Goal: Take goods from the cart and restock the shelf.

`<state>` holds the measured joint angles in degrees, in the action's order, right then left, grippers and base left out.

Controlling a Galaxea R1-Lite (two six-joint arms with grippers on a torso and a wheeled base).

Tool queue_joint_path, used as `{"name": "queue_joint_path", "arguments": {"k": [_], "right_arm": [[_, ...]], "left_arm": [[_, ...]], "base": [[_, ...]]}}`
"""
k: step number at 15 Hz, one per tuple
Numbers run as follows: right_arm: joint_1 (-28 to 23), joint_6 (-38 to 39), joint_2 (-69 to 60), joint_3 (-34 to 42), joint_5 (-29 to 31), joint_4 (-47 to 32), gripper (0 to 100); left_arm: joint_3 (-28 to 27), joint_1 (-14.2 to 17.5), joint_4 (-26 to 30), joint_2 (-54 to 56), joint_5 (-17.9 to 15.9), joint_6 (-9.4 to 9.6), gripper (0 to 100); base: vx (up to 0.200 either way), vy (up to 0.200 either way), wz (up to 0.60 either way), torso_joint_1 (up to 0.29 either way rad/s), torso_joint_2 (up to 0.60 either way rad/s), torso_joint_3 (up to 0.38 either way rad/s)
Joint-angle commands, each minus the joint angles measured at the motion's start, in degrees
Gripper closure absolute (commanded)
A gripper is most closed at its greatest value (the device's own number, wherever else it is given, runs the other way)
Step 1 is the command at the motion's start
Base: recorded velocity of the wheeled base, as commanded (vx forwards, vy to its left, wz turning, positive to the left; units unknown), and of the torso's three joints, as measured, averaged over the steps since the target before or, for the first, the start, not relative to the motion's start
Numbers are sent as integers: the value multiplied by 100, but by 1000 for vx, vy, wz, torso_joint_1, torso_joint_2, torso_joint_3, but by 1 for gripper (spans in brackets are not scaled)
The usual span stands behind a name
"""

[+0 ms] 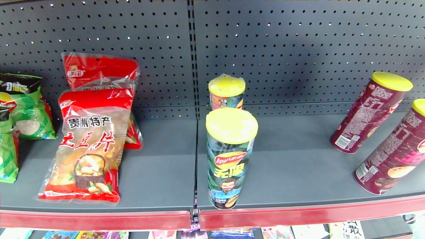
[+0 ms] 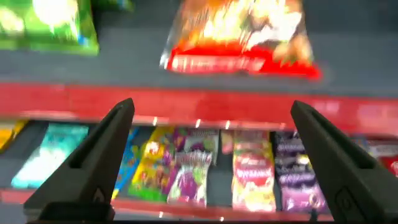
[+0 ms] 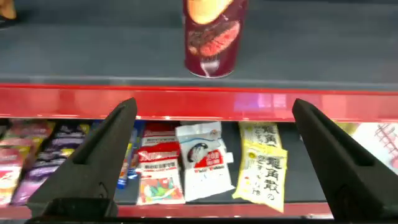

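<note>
On the grey shelf (image 1: 159, 172) stand two red potato-chip bags (image 1: 89, 146), one behind the other, and two green yellow-lidded chip cans (image 1: 229, 156) in a row front to back. Two maroon cans (image 1: 368, 113) with yellow lids stand at the right. My left gripper (image 2: 211, 124) is open with nothing between its fingers, held in front of the shelf's red edge (image 2: 199, 106) below the red bag (image 2: 239, 37). My right gripper (image 3: 214, 124) is open and empty too, in front of the red edge below a maroon can (image 3: 214, 34).
Green snack bags (image 1: 16, 122) stand at the shelf's far left. A lower shelf holds several small snack packets (image 3: 199, 162) (image 2: 186, 168). Bare shelf floor lies between the green cans and the maroon cans (image 1: 292, 159).
</note>
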<state>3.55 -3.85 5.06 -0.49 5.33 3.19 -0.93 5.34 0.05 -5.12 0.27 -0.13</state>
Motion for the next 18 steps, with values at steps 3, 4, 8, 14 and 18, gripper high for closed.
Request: {"name": "queue_joint_path", "arguments": {"k": [3, 4, 8, 14, 18], "right_arm": [[50, -10, 30, 5, -155, -47, 0], [67, 42, 83, -92, -928, -100, 0], [93, 508, 48, 40, -251, -346, 0], [111, 324, 48, 49, -709, -337, 0], [111, 165, 48, 49, -744, -328, 0]], "left_arm": [[75, -15, 13, -15, -247, -4, 0], [75, -15, 13, -15, -255, -4, 0], [75, -604, 13, 363, -273, 5, 0], [75, -534, 13, 512, -211, -4, 0], [75, -534, 13, 512, -220, 13, 0]], "base": [[0, 0, 0, 0, 0, 0], [0, 0, 0, 0, 0, 0], [0, 0, 0, 0, 0, 0], [0, 0, 0, 0, 0, 0], [0, 0, 0, 0, 0, 0]]}}
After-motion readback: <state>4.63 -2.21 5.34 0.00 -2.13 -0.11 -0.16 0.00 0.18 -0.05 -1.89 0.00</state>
